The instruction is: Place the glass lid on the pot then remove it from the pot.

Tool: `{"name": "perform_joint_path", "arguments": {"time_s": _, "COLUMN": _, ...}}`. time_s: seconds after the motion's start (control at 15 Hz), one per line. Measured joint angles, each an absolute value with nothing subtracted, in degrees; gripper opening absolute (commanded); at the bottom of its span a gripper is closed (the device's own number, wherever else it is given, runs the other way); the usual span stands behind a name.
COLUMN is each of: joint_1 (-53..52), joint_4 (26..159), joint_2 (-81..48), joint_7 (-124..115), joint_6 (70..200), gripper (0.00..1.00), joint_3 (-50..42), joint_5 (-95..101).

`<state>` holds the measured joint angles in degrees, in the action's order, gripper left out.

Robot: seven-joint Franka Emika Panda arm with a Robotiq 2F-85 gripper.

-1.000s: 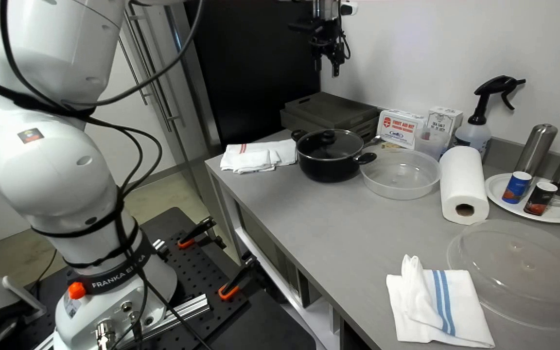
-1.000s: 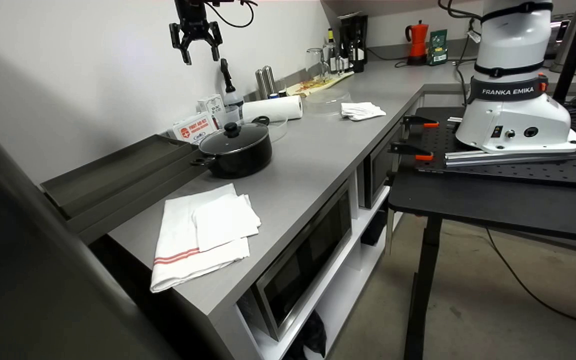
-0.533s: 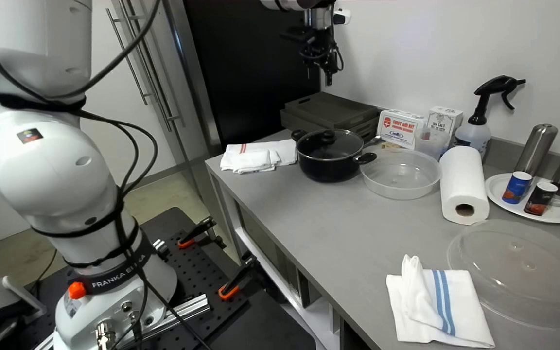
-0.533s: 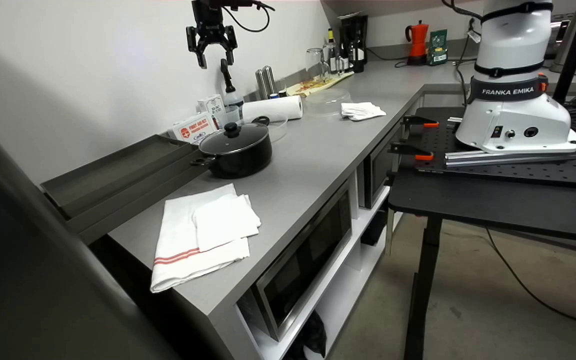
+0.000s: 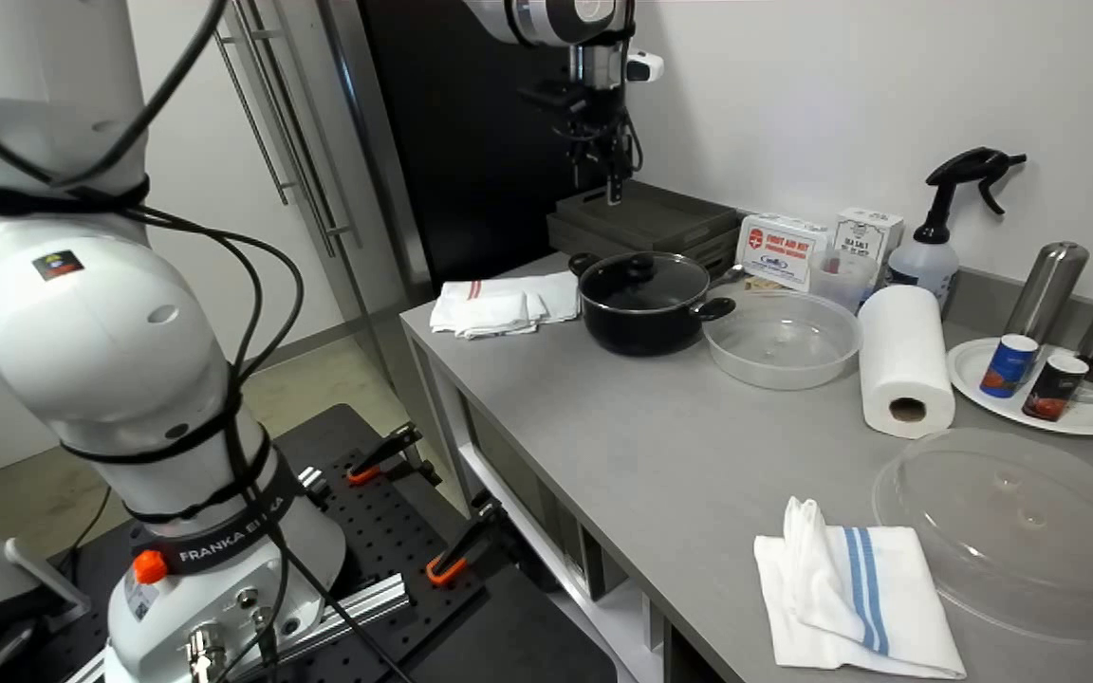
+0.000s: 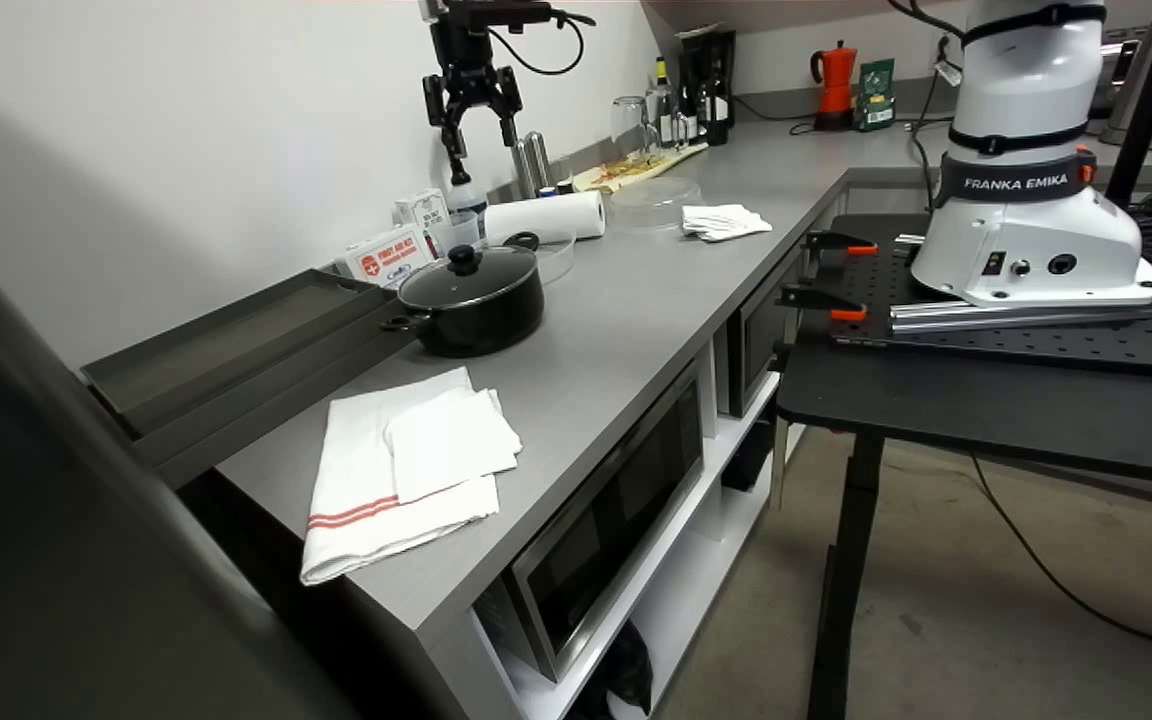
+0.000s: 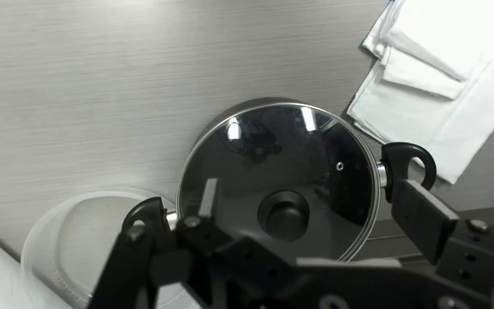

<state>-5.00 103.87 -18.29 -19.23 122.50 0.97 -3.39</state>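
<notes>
The glass lid (image 5: 675, 285) has a metal rim and a black centre knob. It lies flat on the black pot (image 5: 637, 332) at the counter's far end. In an exterior view the lid (image 6: 446, 283) closes the pot (image 6: 496, 325). The pot has two black loop handles. My gripper (image 5: 596, 185) is open and empty, pointing down, in the air above and behind the pot; it also shows in an exterior view (image 6: 484, 155). In the wrist view the open gripper (image 7: 311, 189) spans the lid (image 7: 238, 180), with the knob between the fingers, below them and untouched.
Stacked dark trays (image 5: 646, 218) stand behind the pot. A clear plastic bowl (image 5: 779, 346) stands beside one pot handle, and a folded white towel (image 5: 509, 304) lies on the other side. A first aid kit box (image 5: 779, 249) and paper towel roll (image 5: 902, 360) are near the wall.
My gripper has moved down closer to the pot. It shifts left in an exterior view and right in an exterior view. It stays open; the lid and pot have not moved.
</notes>
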Motion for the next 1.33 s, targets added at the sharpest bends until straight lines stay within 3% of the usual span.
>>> {"name": "perform_joint_path", "arguments": {"time_s": 0.53, "joint_1": -5.1, "joint_4": 102.32, "joint_2": -23.19, "joint_7": -20.68, "joint_6": 123.22, "gripper": 1.0, "joint_3": 0.85, "joint_5": -3.2}}
{"name": "perform_joint_path", "arguments": {"time_s": 1.33, "joint_1": -6.39, "joint_4": 88.73, "joint_2": -36.4, "joint_7": -23.16, "joint_6": 122.84, "gripper": 1.0, "joint_3": -0.26, "joint_5": -2.76}}
